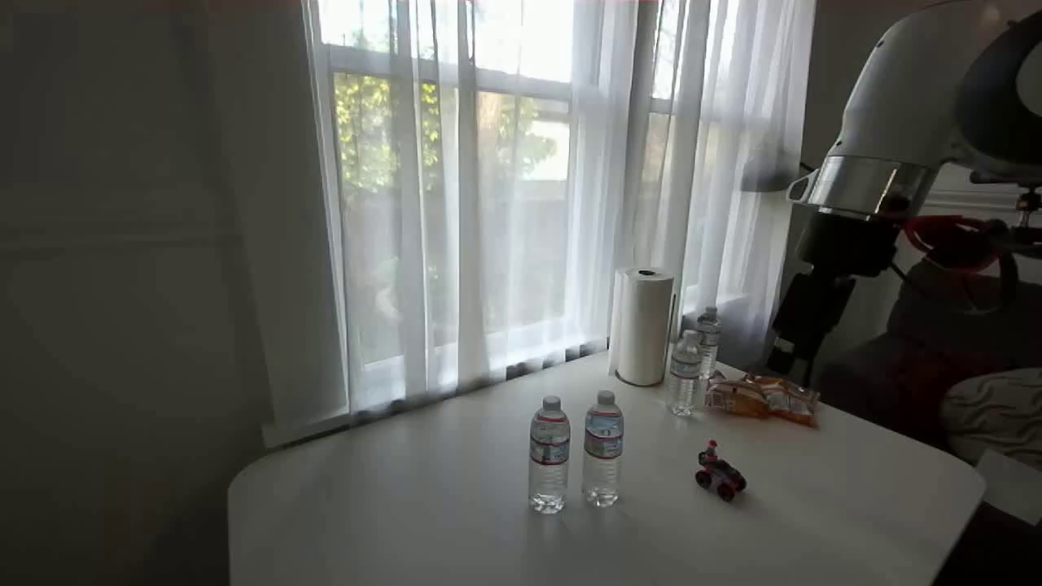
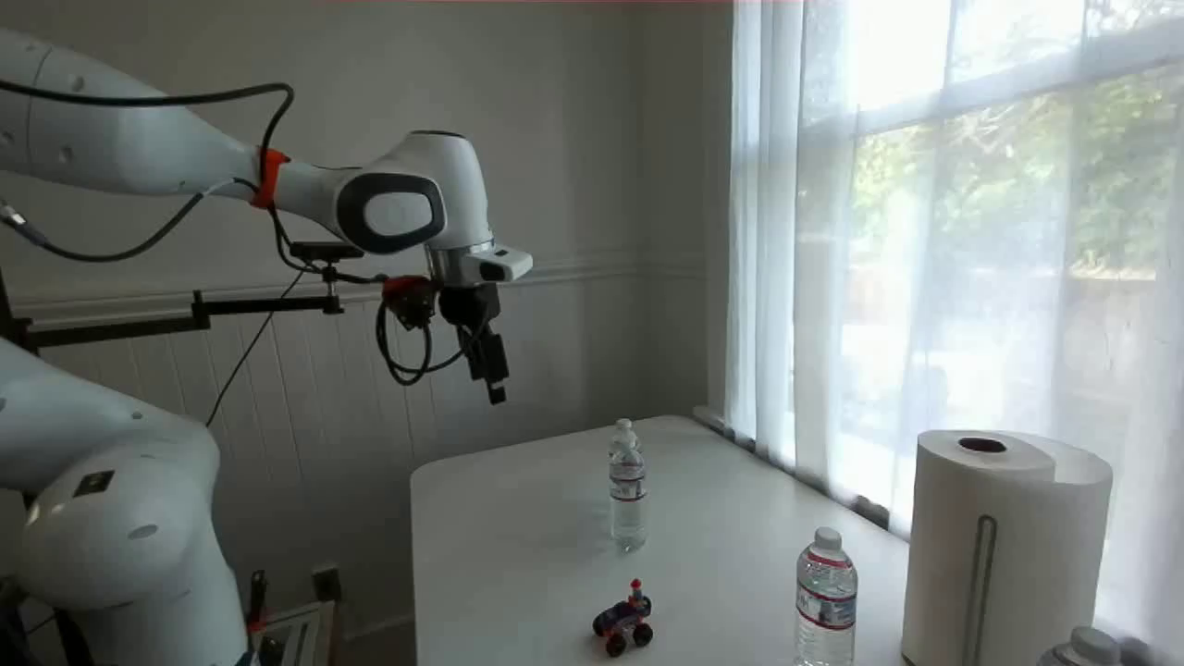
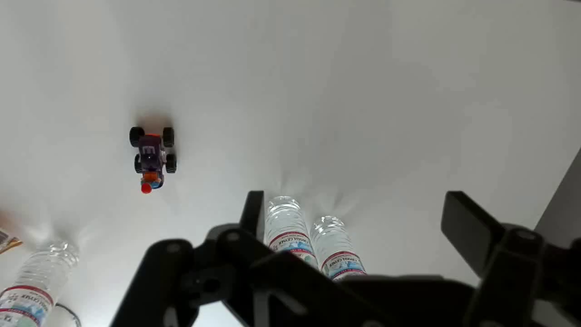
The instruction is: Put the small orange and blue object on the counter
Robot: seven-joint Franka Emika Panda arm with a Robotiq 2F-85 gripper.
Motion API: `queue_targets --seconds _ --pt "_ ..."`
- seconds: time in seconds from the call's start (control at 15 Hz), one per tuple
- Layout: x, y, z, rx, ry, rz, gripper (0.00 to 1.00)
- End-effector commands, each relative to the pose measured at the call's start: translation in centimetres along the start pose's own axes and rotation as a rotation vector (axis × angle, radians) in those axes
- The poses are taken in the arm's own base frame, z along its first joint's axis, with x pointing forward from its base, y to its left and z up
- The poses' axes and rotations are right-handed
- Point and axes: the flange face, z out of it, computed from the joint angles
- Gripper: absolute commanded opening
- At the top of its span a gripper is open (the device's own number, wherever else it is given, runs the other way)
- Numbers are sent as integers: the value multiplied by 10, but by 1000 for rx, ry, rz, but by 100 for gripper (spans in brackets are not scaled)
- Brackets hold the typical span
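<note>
Facing a table (image 1: 391, 521) carrying a toy truck (image 3: 150, 152), upright on four wheels (image 3: 137, 136) and well apart from the paper towel roll (image 1: 643, 330). Holding the fingers (image 3: 470, 231) wide apart above the table, gripping nothing, also well clear of the roll. Leaving open the choice between the whole toy and only its small orange and blue rider (image 3: 150, 176) as the thing meant; having both on the table either way. Expecting something light, stiff and smooth, probably plastic, apt for rolling off at a careless nudge and perhaps for shedding the rider under a hard squeeze. Favouring a grip across the body, between front and rear wheels, and avoiding the red-topped end. Reading, apparently, CRYSTAL GEYSER on two water bottles (image 3: 292, 231), standing as a close pair well apart from the roll, and spotting similar red-edged labels on the bottles (image 2: 826, 599) just beside the roll. Making out one pale character on the truck, maybe E or M, and finding print on wrapped packets (image 1: 785, 400) near the roll too small for reading.
</note>
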Motion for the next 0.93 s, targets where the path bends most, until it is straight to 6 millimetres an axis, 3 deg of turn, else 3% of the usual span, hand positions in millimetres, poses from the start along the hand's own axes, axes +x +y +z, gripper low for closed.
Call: queue_targets --seconds 0.0,0.2,0.4,0.87 --pt "0 0 -1 0 -1 0 100" --pt "0 0 -1 0 -1 0 100" --pt "14 12 11 -24 -1 40 100" --pt "62 59 64 -129 53 26 100"
